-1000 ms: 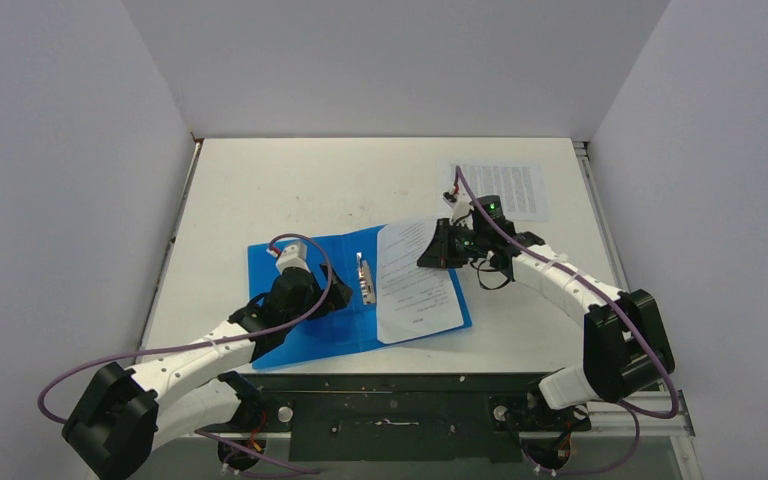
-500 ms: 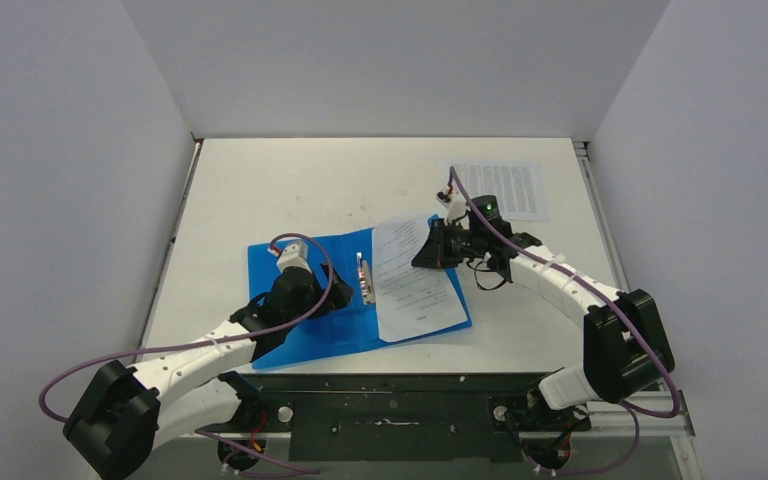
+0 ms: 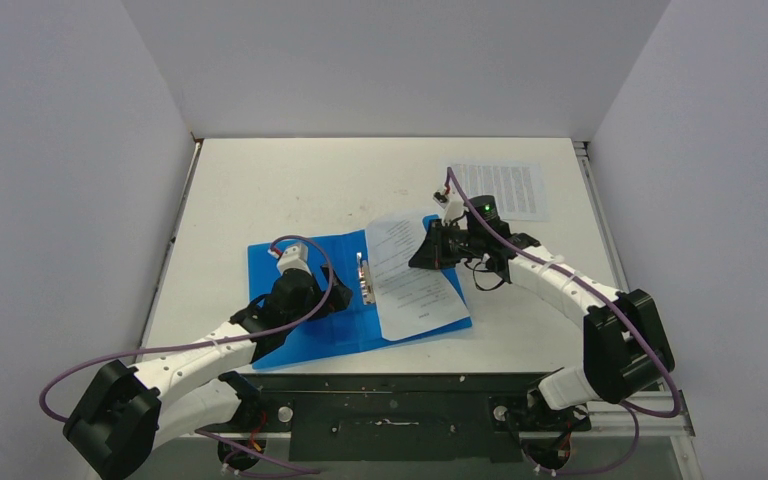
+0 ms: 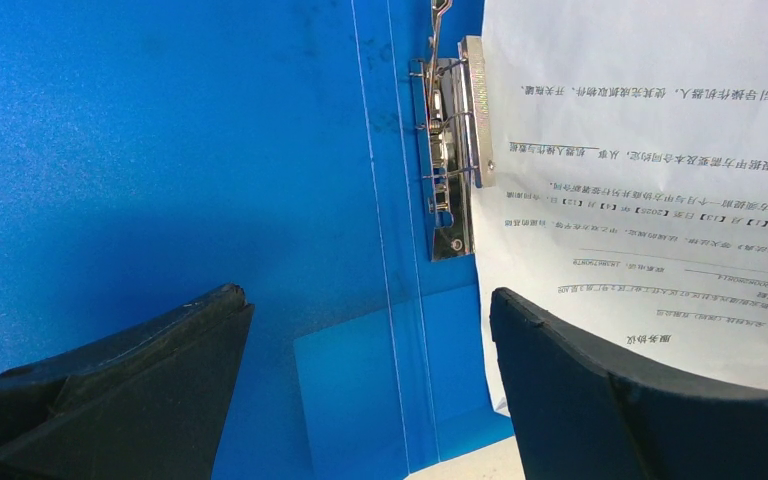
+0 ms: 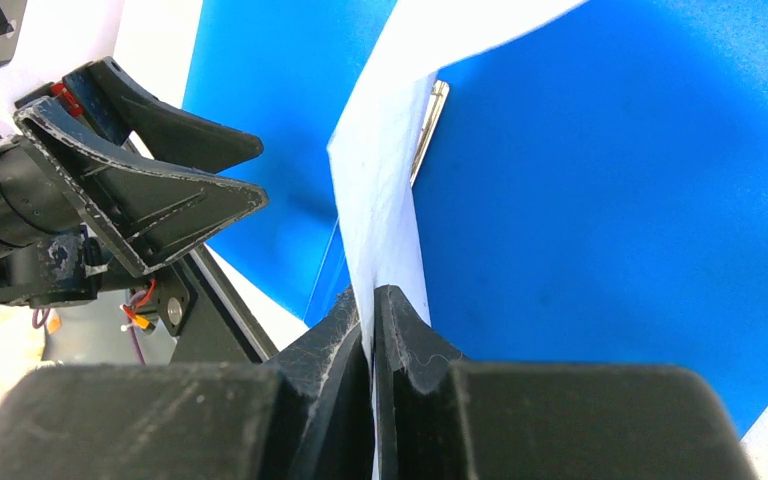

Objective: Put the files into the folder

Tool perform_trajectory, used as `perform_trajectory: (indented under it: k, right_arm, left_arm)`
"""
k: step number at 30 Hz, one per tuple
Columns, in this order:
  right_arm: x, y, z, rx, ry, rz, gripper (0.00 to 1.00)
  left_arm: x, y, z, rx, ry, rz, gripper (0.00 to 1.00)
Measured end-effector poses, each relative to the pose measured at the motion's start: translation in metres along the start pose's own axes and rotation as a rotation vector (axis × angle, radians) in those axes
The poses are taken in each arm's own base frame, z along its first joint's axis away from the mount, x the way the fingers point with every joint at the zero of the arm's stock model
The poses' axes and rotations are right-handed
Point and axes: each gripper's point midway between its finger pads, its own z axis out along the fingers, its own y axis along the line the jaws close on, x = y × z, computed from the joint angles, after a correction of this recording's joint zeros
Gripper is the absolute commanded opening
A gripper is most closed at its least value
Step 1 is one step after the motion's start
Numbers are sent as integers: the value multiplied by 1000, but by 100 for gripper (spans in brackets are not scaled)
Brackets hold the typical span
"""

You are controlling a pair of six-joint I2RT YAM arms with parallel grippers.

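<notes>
step: first file going in. right gripper (image 5: 375, 295) clenched on white printed paper sheet (image 3: 415, 290) over open bright blue plastic folder (image 3: 330, 335); left gripper (image 4: 368, 300) released above it. next: seat sheet edge against metal spine clip (image 4: 450, 150).

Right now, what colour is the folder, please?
The folder is bright blue, clearest in the left wrist view.

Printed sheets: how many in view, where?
2. One white printed paper sheet, pinched by the right gripper, lies over the open blue plastic folder; the other lies far right on the white table. None looks hidden.
</notes>
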Motion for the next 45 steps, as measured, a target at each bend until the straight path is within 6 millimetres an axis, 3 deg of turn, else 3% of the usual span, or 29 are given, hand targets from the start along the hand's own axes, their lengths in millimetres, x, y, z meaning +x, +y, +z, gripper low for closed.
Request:
perform_trajectory:
  k: [19,45]
  right_arm:
    - [-6,13,-9,-21,-29,-35,5]
    - [14,-4,16,-8,68,-73,5]
  left_arm:
    - [0,1,-2,7,-6,0,89]
    - [-2,-1,-5,22,-16,6,89]
